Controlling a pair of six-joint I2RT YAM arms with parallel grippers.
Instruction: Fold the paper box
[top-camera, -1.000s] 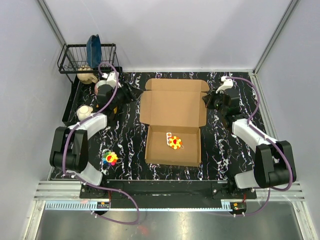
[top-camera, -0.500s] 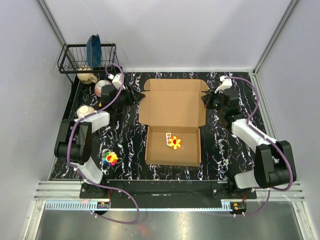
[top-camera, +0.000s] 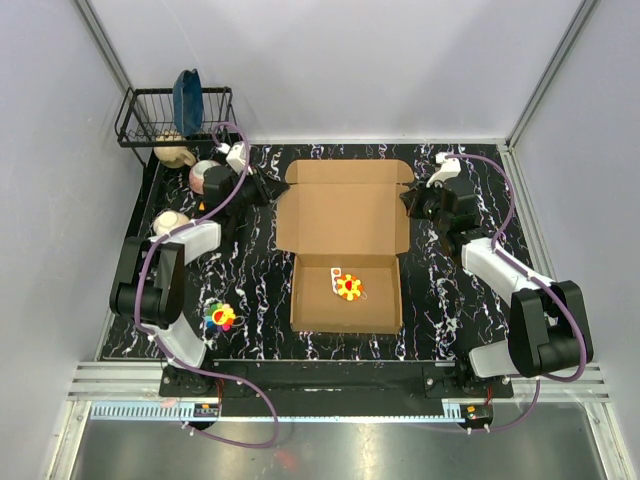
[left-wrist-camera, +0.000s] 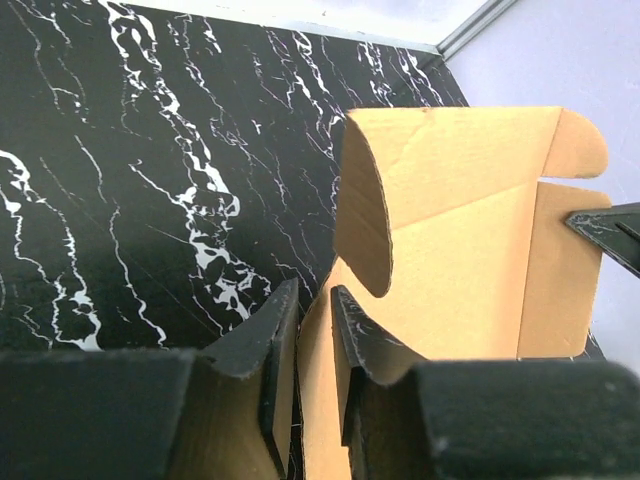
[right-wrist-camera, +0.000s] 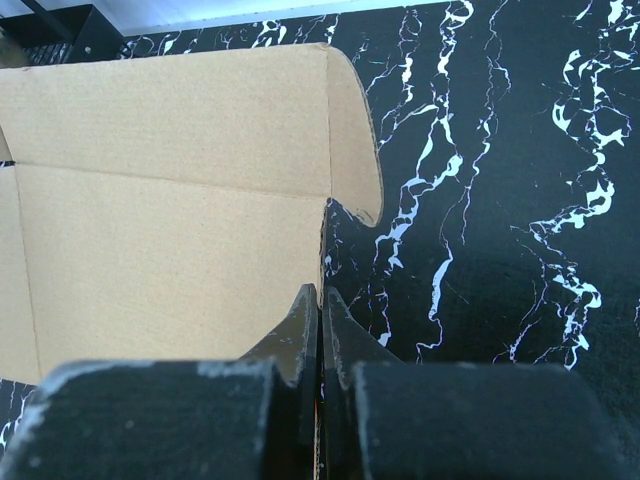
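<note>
The paper box (top-camera: 345, 210) lies open on the black marble table, its lid raised at the back and its tray (top-camera: 310, 300) toward me. My left gripper (top-camera: 272, 190) is at the lid's left side flap. In the left wrist view the left gripper (left-wrist-camera: 314, 290) straddles the upright edge of the paper box (left-wrist-camera: 460, 230), jaws narrow with a sliver of gap. My right gripper (top-camera: 408, 200) is at the lid's right side. In the right wrist view the right gripper (right-wrist-camera: 320, 290) is shut on the flap edge of the paper box (right-wrist-camera: 170, 200).
A yellow and red toy (top-camera: 348, 285) lies inside the tray. A multicoloured toy (top-camera: 221, 317) sits on the table front left. A black wire rack (top-camera: 175, 115) stands at the back left, with bowls (top-camera: 203, 175) (top-camera: 168, 222) beside it.
My left gripper has moved in to the lid's left flap and its jaws have narrowed around it. The lid has shifted slightly left. The right gripper keeps its grip.
</note>
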